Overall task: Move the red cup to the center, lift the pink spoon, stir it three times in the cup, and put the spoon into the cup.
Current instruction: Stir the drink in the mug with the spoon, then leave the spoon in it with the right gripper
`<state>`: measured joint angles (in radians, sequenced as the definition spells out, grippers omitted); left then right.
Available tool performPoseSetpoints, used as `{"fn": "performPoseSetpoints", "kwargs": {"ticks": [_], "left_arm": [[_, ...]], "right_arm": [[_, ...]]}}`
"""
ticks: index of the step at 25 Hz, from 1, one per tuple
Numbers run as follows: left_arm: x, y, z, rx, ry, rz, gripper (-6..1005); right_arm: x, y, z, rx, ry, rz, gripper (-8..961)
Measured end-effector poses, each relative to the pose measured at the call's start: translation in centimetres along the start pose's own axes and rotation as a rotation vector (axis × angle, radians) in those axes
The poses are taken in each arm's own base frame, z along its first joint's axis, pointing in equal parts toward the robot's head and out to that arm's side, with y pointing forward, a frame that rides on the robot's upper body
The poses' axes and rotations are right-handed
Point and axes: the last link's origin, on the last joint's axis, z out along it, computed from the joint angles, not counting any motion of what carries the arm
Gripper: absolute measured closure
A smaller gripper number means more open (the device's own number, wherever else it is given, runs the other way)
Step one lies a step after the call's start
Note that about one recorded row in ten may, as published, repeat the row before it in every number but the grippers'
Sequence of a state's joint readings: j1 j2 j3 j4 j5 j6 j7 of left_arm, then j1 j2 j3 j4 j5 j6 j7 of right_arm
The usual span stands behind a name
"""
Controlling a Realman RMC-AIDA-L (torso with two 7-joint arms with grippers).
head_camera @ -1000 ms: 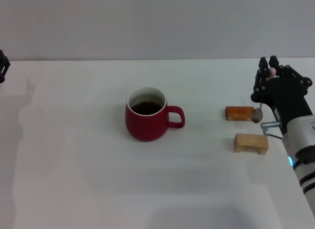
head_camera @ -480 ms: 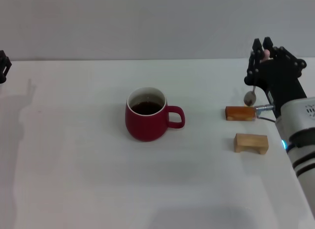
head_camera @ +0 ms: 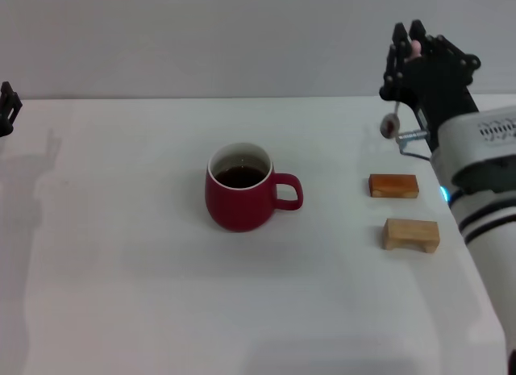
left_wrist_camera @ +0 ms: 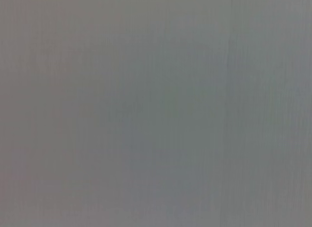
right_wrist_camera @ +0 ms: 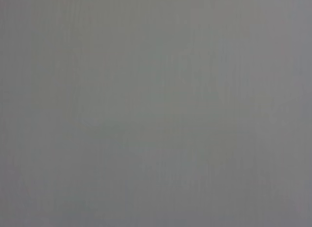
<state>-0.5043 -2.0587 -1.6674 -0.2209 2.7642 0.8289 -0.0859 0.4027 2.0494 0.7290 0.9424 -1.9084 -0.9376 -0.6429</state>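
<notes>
Two small wooden blocks are seen on the right part of the table: the orange-brown block [head_camera: 394,185] lies farther, and the pale block [head_camera: 411,235] lies nearer, just beside it. Both are well apart from the red cup [head_camera: 239,197], and nothing stands between them and the cup. The cup is placed near the center of the white table [head_camera: 121,270], with its handle turned to the right and dark liquid inside.

The pink spoon [head_camera: 393,121] is held in the air by the right gripper [head_camera: 409,41], whose fingers are closed on the pink handle; the grey bowl hangs down, above the far right of the table. The left gripper [head_camera: 6,107] is seen only at the far left edge, and its fingers cannot be judged. A plain grey wall [head_camera: 201,36] is behind the table. Both wrist views are filled by a uniform grey.
</notes>
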Motion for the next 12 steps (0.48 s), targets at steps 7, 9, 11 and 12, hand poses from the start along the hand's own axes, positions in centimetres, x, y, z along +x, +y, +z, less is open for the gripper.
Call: {"fn": "performPoseSetpoints", "kwargs": {"ticks": [7, 9, 11, 12], "left_arm": [[-0.1, 0.0, 0.0, 0.000, -0.004, -0.002, 170], [-0.1, 0.0, 0.0, 0.000, -0.005, -0.004, 170], [-0.1, 0.0, 0.0, 0.000, -0.005, -0.004, 170], [-0.1, 0.1, 0.0, 0.000, -0.006, -0.005, 170]], "right_arm": [[-0.8, 1.0, 1.6, -0.024, -0.022, -0.004, 821], [-1.2, 1.5, 2.1, -0.036, -0.032, -0.002, 821], [-1.5, 1.8, 2.5, -0.045, -0.039, 0.001, 820], [-1.7, 2.0, 2.7, -0.049, -0.043, 0.003, 820]]}}
